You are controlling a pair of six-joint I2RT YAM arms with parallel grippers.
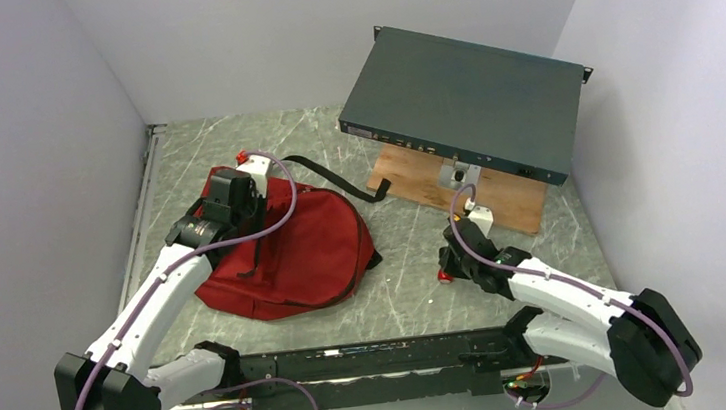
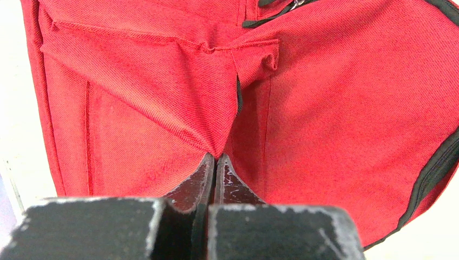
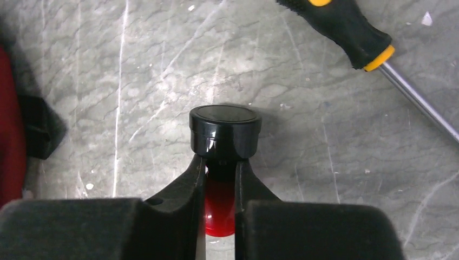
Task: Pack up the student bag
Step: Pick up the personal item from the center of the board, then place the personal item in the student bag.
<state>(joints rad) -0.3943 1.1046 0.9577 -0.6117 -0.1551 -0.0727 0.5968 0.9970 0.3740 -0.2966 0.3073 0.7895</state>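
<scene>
The student bag (image 1: 294, 257), a dark red fabric backpack, lies left of centre on the table. My left gripper (image 1: 238, 195) is over its upper left part. In the left wrist view this gripper (image 2: 216, 157) is shut on a pinched fold of the bag (image 2: 135, 108) near the front pocket. My right gripper (image 1: 450, 262) is low over the table to the right of the bag. In the right wrist view it (image 3: 221, 162) is shut on a small red bottle (image 3: 219, 208) with a black cap (image 3: 224, 130), just below the cap.
A flat dark teal metal box (image 1: 464, 100) rests tilted on a wooden board (image 1: 499, 197) at the back right. A black strap (image 1: 336, 179) trails from the bag toward the board. A black and yellow screwdriver (image 3: 346, 27) lies beyond the bottle. Walls close in on both sides.
</scene>
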